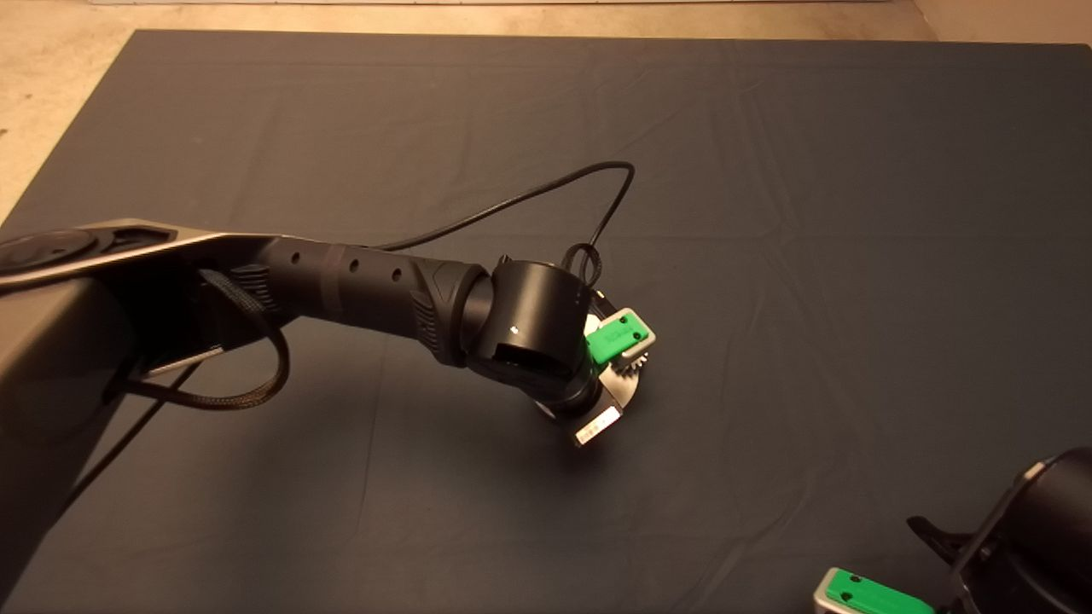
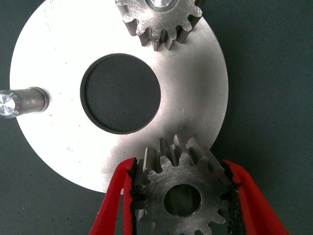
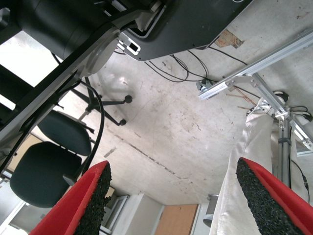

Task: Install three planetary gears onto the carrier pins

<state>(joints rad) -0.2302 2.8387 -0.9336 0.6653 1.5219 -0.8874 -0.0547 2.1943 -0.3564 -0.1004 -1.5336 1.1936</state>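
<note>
Toothed steel gear [image 2: 182, 196] over polished disc [image 2: 195, 93]

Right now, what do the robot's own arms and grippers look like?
Both arms are black. The left arm has ribbed collars, small round holes, a braided cable loop and a thin black cable. The left gripper and the right gripper have red fingers with black pads on green bodies.

I see one bare pin [image 2: 22, 101] with open disc [image 2: 58, 54] around it; a seated gear [image 2: 159, 22] crowds the far edge.
</note>
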